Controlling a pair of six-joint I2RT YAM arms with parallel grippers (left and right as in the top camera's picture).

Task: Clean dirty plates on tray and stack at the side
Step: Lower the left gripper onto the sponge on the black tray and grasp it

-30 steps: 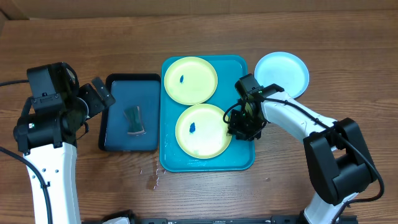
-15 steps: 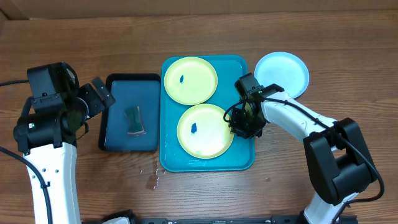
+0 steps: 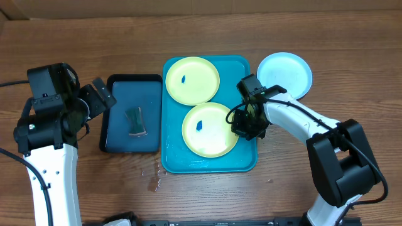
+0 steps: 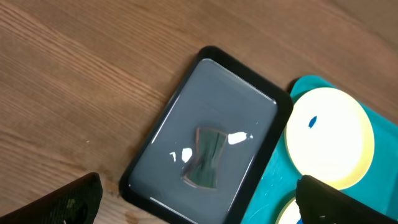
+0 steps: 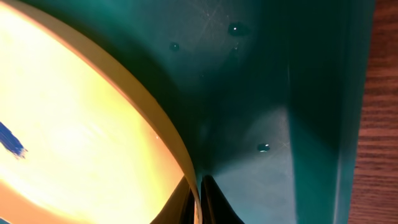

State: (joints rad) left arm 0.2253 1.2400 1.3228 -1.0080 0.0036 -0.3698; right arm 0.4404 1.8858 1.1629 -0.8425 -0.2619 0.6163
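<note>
Overhead, we see our left arm (image 3: 50, 119) beside the navy tray (image 3: 119, 94), its jaws spread wide. A dark rag (image 3: 134, 121) lies in that tray. On the turquoise tray (image 3: 242, 160) sit 2 plates, the far plate (image 3: 191, 80) and the near plate (image 3: 210, 130), each blue-smudged. Our right arm (image 3: 295, 116) has its jaws pinching the near plate's right rim. 1 pale plate (image 3: 284, 75) rests on the table (image 3: 352, 50), just right of the turquoise tray.

Two yellow-green round plastic plates (image 3: 192, 80) (image 3: 210, 130) mid-frame and one pale blue-white round plastic plate (image 3: 284, 74) at upper right make three. Two trays: one bright turquoise rectangular plastic tray (image 3: 171, 154) at centre, one dark navy rectangular tray (image 3: 119, 100) left of it. One small grey-green scrap (image 3: 135, 121).
</note>
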